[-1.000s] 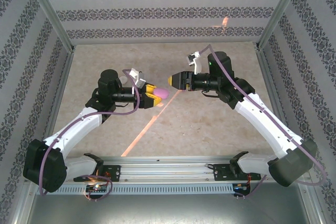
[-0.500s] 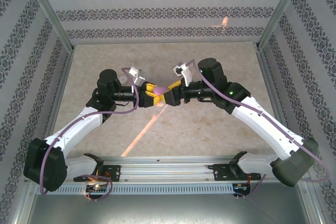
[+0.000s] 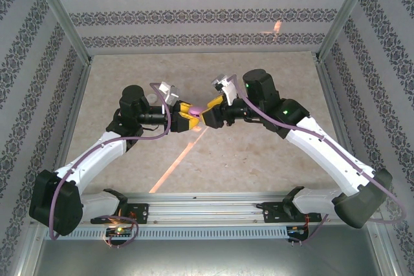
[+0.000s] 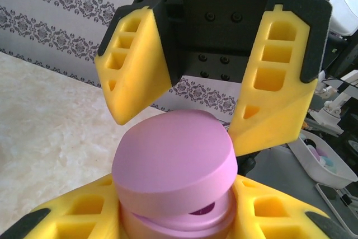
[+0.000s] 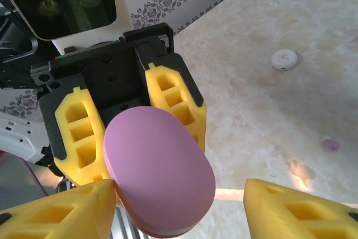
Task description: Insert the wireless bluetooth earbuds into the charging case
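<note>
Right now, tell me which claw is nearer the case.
Left. The left claw is shut on the case, gripping its base. The right claw faces it, fingers open on either side of the lid, one clearly apart from it.

Your charging case [image 4: 173, 172] is a smooth lilac-pink oval pebble, held up off the tabletop [image 5: 268, 110] in the grip of the left hand [image 3: 186, 119]. Look at its lid: it stands slightly ajar, with a dark slit showing above the base. One earbud [image 5: 331, 145], a tiny lilac bit, lies on the marbled tabletop, well apart from the case.
</note>
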`<state>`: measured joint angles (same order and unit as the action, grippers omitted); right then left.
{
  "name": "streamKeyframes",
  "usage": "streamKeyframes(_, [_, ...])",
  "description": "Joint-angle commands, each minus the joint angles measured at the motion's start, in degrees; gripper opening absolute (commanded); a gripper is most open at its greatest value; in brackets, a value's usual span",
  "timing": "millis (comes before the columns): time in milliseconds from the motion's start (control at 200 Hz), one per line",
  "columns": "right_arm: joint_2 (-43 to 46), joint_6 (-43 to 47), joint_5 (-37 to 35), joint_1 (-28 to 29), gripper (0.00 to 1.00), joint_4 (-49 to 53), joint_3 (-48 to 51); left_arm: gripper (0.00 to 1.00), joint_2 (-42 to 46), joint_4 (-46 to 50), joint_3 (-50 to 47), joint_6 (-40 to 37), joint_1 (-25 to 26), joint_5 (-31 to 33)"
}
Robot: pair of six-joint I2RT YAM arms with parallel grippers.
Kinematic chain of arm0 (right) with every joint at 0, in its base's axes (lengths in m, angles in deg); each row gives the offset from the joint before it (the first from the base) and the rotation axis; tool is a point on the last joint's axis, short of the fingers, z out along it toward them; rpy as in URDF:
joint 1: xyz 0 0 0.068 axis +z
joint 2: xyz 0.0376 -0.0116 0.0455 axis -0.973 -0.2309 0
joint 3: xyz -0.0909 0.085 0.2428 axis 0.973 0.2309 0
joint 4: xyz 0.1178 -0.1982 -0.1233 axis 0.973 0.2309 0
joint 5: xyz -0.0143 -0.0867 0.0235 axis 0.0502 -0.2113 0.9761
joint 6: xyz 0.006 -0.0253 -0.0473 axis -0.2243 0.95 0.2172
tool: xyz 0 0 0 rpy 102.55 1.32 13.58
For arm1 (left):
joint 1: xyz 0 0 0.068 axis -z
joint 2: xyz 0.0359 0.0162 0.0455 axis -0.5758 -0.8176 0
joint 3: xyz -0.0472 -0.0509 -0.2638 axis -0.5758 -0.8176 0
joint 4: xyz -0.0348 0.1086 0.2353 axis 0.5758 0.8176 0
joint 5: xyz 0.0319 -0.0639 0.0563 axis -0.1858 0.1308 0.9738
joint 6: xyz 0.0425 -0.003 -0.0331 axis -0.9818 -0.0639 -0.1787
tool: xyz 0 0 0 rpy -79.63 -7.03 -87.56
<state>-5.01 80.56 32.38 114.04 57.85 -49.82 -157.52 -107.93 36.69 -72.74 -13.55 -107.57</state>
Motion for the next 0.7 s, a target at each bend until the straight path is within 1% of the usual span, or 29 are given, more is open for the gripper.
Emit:
streamKeyframes(0, [-0.80,0.72,-1.99,-0.15,0.58,-1.14,-1.48,0.14,0.38,-3.88,1.11,1.16,-0.37,-2.90])
streamKeyframes(140, [-1.14,0.29,-1.69,-0.41,0.53,-1.92,-1.22,0.14,0.22,-4.86,1.28,2.20,-0.42,-3.33])
streamKeyframes(290, [-1.64,-0.10,-1.39,-0.57,0.49,-3.27,-1.04,0.14,-0.39,-7.98,1.20,4.69,-0.35,-4.17])
streamKeyframes(475, [-2.51,-0.60,-1.19,-1.04,0.48,-5.34,-1.13,0.14,-0.90,-10.57,1.25,7.03,-0.41,-4.91])
streamKeyframes(589, [-3.00,-1.03,-0.81,-1.61,0.51,-6.52,-1.13,0.14,-0.89,-11.27,1.28,7.76,-0.38,-5.20])
streamKeyframes(694, [-3.42,-1.19,-0.03,-2.05,0.51,-7.15,-1.13,0.14,-0.92,-11.49,1.24,8.05,-0.42,-5.32])
